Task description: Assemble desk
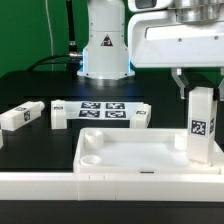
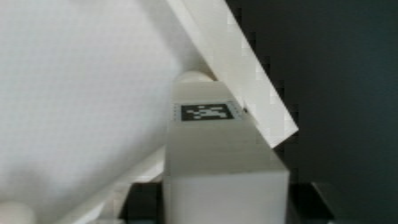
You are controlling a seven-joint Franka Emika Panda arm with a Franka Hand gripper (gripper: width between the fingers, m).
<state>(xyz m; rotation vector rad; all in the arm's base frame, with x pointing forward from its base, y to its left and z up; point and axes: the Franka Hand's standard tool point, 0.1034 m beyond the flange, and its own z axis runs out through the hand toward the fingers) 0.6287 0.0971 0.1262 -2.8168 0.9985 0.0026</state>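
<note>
The desk top (image 1: 120, 150) is a white tray with a raised rim and round corner sockets, lying at the front of the table. My gripper (image 1: 200, 84) is shut on a white leg (image 1: 203, 125) and holds it upright at the tray's corner on the exterior view's right, tag facing the camera. In the wrist view the leg (image 2: 214, 150) runs from between my dark fingers (image 2: 153, 196) down to the tray's corner, beside the rim (image 2: 231, 60). Whether the leg's foot sits in the socket is hidden. My gripper (image 2: 217, 200) sits at the leg's top.
Three loose white legs lie behind the tray: one at the far left (image 1: 20, 116), one (image 1: 60, 113) and one (image 1: 139, 116) at either end of the marker board (image 1: 103, 109). The robot base (image 1: 105, 45) stands behind. A low white border wall (image 1: 60, 186) runs along the front.
</note>
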